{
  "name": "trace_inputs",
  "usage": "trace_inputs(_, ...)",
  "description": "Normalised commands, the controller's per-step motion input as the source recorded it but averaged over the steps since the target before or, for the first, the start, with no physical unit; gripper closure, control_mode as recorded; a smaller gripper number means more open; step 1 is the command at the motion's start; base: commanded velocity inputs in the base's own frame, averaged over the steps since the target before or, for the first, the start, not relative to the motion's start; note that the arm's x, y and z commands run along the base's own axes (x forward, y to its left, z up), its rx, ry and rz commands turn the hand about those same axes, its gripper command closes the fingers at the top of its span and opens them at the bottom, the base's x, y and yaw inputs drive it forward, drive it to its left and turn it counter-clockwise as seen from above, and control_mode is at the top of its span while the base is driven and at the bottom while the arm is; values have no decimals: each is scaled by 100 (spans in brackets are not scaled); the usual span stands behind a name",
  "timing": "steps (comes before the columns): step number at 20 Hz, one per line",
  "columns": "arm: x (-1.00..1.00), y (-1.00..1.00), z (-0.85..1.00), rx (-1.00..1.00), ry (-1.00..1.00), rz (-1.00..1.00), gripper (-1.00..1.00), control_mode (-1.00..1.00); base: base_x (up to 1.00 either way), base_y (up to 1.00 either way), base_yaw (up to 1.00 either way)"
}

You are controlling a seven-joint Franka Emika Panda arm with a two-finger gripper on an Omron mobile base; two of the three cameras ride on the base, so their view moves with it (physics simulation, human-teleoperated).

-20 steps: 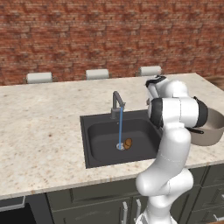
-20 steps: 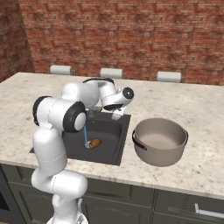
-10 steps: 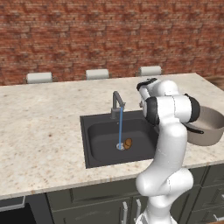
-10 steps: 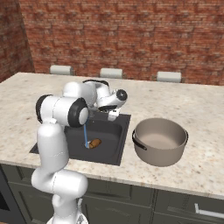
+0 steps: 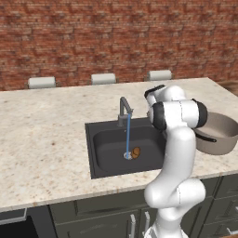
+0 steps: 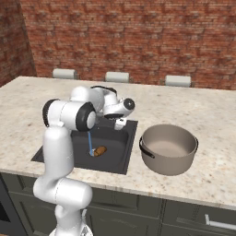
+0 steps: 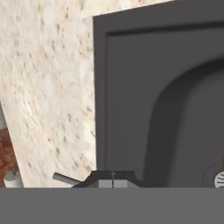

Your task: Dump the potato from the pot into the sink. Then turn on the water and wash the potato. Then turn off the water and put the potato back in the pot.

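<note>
Brick-backed counter (image 5: 46, 125), water running on potato (image 5: 135, 152) in sink (image 5: 107, 146), jaws closed.

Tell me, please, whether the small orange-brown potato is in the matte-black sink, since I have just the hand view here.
Observer: Yes, the small oval orange-brown potato lies on the floor of the square matte-black sink, right beside the round silver drain.
Operator: Is the water running?
Observer: Yes, a thin blue stream of water falls from the dark grey angular faucet onto the drain, next to the potato.
Operator: And where is the pot?
Observer: The wide grey metal pot stands upright and empty on the counter, to the right of the sink.
</note>
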Motion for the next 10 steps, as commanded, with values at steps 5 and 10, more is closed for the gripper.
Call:
trace_inputs(5,17,19,-4,0,3,2,100,-100,0,0,0)
trace_inputs(10,24,26,0,0,5,1,100,-100,0,0,0)
